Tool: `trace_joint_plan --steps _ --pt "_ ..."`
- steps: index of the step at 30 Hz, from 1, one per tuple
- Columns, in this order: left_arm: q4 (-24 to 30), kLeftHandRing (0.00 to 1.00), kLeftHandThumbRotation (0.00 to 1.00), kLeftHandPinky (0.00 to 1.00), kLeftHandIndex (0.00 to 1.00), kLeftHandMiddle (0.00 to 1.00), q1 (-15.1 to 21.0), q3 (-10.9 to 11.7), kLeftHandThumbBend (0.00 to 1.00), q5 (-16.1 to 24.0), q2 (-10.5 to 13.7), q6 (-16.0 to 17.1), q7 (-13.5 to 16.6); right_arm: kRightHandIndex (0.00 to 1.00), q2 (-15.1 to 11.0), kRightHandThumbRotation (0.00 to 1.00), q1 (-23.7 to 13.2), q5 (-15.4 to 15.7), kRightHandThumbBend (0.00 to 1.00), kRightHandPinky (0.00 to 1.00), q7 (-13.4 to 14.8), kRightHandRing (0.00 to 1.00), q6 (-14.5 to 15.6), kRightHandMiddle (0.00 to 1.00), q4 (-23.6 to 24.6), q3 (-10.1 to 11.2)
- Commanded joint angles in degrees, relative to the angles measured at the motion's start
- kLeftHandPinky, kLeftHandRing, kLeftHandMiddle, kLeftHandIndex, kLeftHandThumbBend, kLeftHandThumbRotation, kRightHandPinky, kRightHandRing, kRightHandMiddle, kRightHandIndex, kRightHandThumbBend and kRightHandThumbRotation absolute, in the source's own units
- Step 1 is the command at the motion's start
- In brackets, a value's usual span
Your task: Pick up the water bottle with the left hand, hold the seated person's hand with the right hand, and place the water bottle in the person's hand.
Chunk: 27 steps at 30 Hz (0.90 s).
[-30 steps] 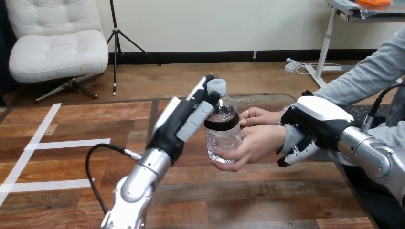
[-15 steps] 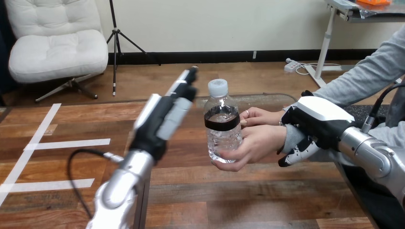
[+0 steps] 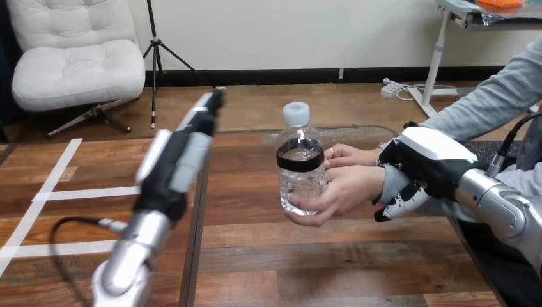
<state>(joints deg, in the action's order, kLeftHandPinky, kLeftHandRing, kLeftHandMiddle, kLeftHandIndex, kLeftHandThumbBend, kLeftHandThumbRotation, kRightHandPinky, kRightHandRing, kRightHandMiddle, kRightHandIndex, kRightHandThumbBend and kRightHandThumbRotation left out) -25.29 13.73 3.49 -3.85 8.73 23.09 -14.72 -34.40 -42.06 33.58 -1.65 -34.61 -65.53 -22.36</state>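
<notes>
Head view: clear, seemingly ribbed water bottle [image 3: 300, 174] in person's hand [image 3: 350, 190]

Upright water bottle [image 3: 299, 167] in person's hand [image 3: 348, 190]

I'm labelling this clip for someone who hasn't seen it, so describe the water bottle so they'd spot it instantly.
Start at the wooden table and look right of centre, where the right robot hand curls round the person's wrist. The person's hand there grips the water bottle upright: clear, with a white cap and a dark band, the only container over the table.
</notes>
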Motion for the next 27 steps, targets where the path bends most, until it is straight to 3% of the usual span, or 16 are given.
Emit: trace_joint_plan --steps 1,15,27 --pt "4.45 0.99 1.0 1.0 0.94 0.96 -0.32 1.87 1.0 -0.95 1.5 -0.34 0.77 0.51 -0.87 0.08 -2.46 -0.53 0.82 0.33 1.23 0.39 -0.83 0.45 2.86 1.11" --pt "6.65 0.97 1.0 1.0 0.91 0.95 -3.38 5.06 0.98 -4.42 1.56 -0.27 0.95 0.65 -1.19 0.26 -2.49 1.09 0.85 0.48 1.89 0.57 -0.41 0.62 3.44 0.56" --pt "6.86 0.95 1.0 1.0 0.9 0.94 -5.06 6.31 0.95 -5.12 2.19 0.1 0.68 0.73 -1.32 0.49 -2.34 1.42 0.9 0.55 1.34 0.68 0.01 0.71 4.11 0.53"
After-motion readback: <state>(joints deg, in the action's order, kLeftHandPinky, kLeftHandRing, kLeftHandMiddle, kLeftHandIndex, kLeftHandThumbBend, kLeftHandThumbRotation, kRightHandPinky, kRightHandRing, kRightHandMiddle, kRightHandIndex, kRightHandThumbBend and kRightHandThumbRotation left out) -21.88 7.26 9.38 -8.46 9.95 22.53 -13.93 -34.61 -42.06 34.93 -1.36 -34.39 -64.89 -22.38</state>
